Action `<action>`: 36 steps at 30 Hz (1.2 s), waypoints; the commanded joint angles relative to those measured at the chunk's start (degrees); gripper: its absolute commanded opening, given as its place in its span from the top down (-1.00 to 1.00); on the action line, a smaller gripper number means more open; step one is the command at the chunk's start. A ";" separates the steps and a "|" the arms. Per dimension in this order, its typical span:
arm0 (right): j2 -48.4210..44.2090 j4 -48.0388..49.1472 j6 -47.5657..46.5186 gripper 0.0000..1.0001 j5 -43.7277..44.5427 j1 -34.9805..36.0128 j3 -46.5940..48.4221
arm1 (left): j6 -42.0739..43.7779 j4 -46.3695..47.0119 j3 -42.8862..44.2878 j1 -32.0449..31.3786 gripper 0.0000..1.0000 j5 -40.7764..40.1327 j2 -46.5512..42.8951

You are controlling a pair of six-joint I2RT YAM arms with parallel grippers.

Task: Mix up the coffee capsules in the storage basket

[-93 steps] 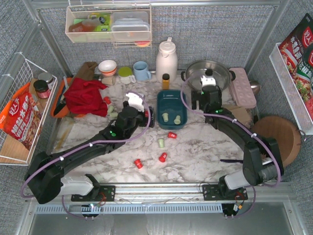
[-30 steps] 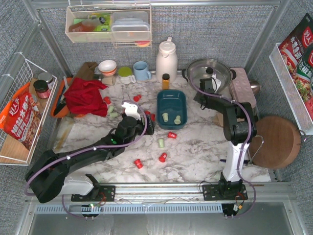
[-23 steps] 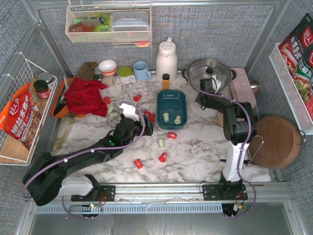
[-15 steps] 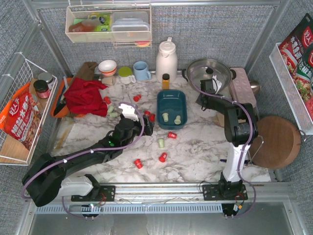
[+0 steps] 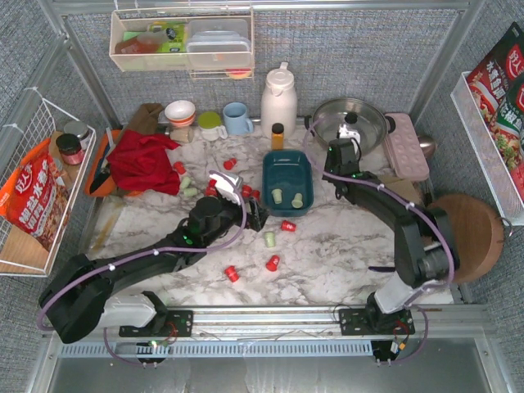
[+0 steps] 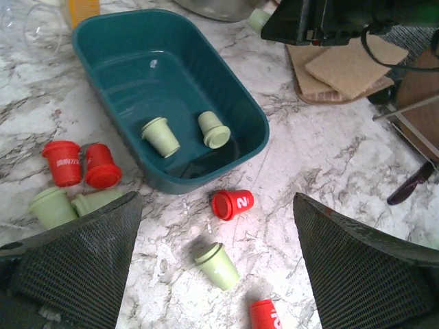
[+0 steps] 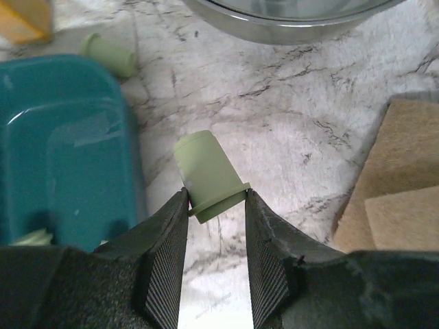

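A green capsule [image 7: 204,171] is pinched at its rim by the right gripper [image 7: 215,199], long axis pointing away; the basket [image 7: 62,103] lies just left. The left gripper [image 5: 252,214] is spread wide.

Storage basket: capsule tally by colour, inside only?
Pale mint green tapered capsules inside the dark teal rectangular plastic storage basket: 2
Bright red tapered capsules inside: 0
Total inside: 2

Seen from the right wrist, the storage basket [image 7: 68,151] runs off the left edge.
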 commanded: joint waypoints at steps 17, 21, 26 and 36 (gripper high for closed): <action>-2.05 -3.79 -10.72 0.03 -16.06 17.83 0.08 | -3.13 -22.95 3.81 -0.01 -0.98 1.29 -3.31; -1.99 -3.67 -10.72 -0.14 -16.44 17.83 -0.15 | -7.55 -31.21 5.20 -0.06 -0.98 0.25 -3.94; -6.46 -5.83 -10.84 -0.45 -15.41 17.83 -0.73 | -13.51 -41.55 5.80 -0.18 -0.98 -3.37 -5.31; -20.28 -8.45 -8.55 -0.98 -6.09 17.83 -6.33 | -29.68 -59.05 5.75 -2.36 -0.74 -5.63 -8.53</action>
